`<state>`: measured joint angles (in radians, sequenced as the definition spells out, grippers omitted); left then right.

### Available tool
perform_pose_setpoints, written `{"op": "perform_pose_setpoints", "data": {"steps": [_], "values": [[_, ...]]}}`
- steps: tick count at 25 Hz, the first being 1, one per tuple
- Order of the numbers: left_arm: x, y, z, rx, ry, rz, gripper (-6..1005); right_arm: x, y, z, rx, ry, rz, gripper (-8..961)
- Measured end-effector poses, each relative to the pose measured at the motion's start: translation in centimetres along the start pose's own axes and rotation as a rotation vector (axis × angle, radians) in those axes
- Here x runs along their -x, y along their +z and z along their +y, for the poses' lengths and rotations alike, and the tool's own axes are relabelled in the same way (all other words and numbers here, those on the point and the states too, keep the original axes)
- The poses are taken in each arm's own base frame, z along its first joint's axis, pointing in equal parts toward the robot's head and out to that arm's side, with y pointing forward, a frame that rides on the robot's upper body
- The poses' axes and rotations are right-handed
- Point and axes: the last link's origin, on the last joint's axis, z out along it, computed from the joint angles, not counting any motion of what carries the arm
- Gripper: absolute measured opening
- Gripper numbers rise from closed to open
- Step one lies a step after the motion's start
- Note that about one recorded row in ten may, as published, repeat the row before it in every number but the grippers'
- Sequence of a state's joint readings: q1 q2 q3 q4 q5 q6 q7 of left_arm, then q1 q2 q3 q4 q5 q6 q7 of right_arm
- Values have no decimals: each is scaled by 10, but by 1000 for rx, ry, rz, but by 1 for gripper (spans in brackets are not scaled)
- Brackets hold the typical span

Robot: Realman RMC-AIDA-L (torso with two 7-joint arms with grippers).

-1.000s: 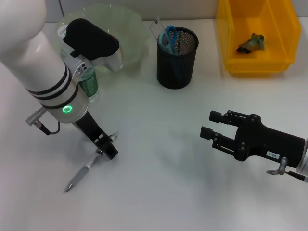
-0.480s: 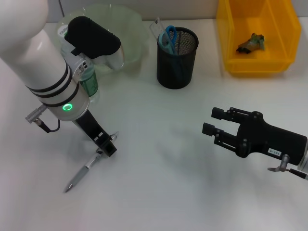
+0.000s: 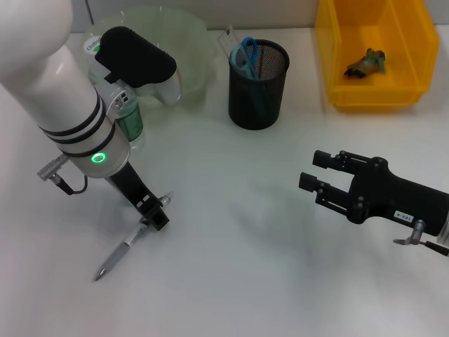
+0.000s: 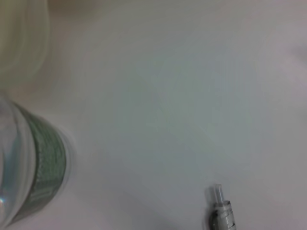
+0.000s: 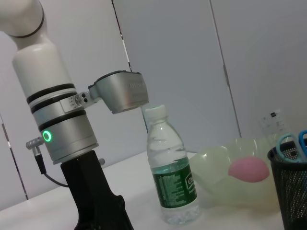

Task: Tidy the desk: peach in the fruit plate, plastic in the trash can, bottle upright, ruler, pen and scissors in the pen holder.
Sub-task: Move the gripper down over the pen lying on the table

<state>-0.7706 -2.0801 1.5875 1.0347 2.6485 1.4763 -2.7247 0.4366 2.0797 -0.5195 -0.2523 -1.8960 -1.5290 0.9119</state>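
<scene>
Head view, left gripper (image 3: 156, 213): lowered to the desk (image 3: 231, 281) at the upper end of the pen (image 3: 126, 244). Its fingers appear to bracket the pen's top, but I cannot tell whether they are pressed onto it. The pen lies flat and slanted, most likely the last loose item to go.
Head view, right gripper (image 3: 313, 170): hovers well apart from the pen, fingers spread, holding nothing; it looks parked clear of the left arm's work.
Head view, pen holder (image 3: 258, 84): black mesh cup, upright, holding blue-handled scissors (image 3: 245, 53) and a clear ruler (image 3: 229, 41) leaning out of the rim.
Head view, trash can (image 3: 377, 53): yellow bin with a crumpled plastic scrap (image 3: 366, 62) inside.
Head view, fruit plate (image 3: 193, 42): pale green bowl, mostly hidden behind the left arm.
Left wrist view: the pen's (image 4: 221, 211) clear tip pokes in at the edge; the bottle (image 4: 33, 167) shows blurred beside it; the arm's own fingers are out of frame.
Right wrist view, bottle (image 5: 170, 173): stands upright, capped, green label, just beside the fruit plate (image 5: 216, 167).
Right wrist view, peach (image 5: 248, 168): pink, resting inside the plate, so that step looks done.
Right wrist view, pen holder (image 5: 290, 191): scissor handles (image 5: 291, 143) rise above its rim.
</scene>
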Motion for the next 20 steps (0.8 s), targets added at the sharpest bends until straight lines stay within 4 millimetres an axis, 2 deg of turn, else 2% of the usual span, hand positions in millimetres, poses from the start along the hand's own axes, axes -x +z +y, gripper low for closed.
{"op": "perform_pose_setpoints", "data": {"steps": [7,13,20], "values": [[-1,0,1,7,26,3,658,0,0,0,-1,0,1,530],[-3,-1,1,3,31,6,551,0,0,0,-1,0,2,530],[-4,-2,1,1,33,7,545,0,1,0,-2,0,3,531]]}}
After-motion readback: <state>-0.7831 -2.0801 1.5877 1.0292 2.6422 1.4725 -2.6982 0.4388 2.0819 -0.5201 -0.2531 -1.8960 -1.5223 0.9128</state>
